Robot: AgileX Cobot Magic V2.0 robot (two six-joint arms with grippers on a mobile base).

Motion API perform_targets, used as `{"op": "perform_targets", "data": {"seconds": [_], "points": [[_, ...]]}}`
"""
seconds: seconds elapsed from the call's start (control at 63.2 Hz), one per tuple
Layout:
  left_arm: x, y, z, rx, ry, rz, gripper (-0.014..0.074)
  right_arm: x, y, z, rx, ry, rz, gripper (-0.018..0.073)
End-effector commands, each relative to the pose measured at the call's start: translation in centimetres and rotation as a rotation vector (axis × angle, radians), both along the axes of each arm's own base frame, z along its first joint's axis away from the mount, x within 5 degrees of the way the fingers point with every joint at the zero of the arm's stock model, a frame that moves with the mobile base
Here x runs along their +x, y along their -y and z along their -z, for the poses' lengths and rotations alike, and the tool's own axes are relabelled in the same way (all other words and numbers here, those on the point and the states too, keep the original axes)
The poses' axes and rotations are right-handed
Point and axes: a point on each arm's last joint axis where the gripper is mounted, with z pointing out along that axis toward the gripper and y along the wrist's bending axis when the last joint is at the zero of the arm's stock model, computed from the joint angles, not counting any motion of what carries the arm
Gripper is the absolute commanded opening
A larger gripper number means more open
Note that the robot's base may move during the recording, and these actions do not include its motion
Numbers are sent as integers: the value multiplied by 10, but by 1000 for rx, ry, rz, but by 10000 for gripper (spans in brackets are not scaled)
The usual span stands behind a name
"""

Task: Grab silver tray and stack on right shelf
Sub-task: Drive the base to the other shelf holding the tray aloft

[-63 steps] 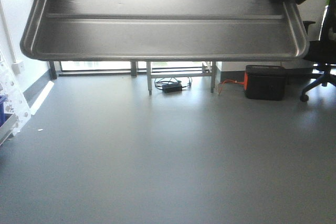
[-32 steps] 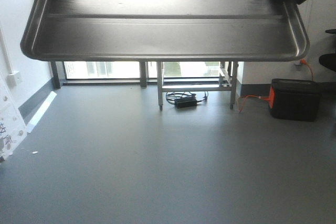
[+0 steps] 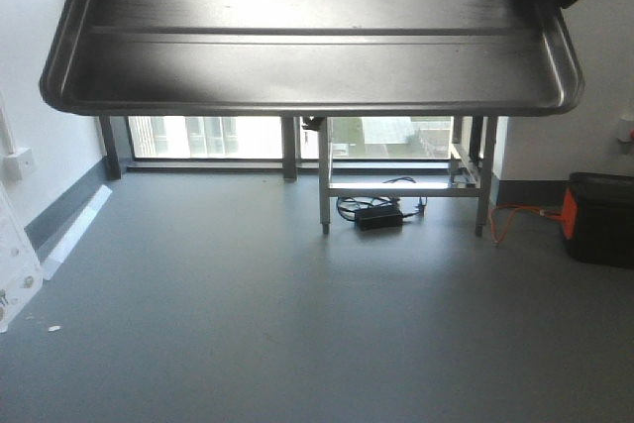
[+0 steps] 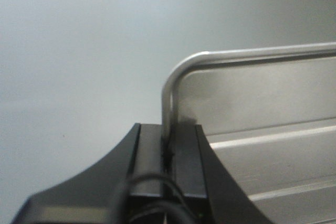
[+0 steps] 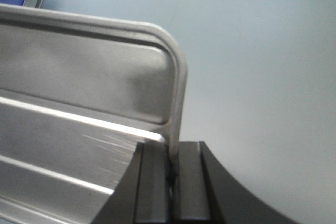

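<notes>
Now my left end effector (image 4: pixel 168 150) is clenched on one short rim of the silver tray (image 3: pixel 307 66), the rim's edge pinched between its two black fingers. My right end effector (image 5: pixel 172 167) grasps the opposite short rim the same way. Held between them, the tray hangs in the air above the grey floor (image 3: pixel 297 324), well apart from the steel frame (image 3: pixel 401 190) by the window.

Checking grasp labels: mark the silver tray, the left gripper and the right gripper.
silver tray (image 3: pixel 307 71): front view, on its floor.
left gripper (image 4: pixel 168 136): left wrist view, between fingertips clamping the rim.
right gripper (image 5: pixel 172 153): right wrist view, between fingertips clamping the rim.
</notes>
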Motion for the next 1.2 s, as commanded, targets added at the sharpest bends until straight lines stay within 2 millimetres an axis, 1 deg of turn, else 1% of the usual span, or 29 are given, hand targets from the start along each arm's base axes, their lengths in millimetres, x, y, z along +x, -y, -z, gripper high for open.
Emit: {"op": "perform_targets", "data": {"seconds": [0.0,1.188], "points": [[-2,-11,-19,24,89,-14,-101,0,6,-19,-21,108,-4,56],[-2,-11,-19,21,86,-14,-101,0,6,-19,-20,109,-4,56]]}}
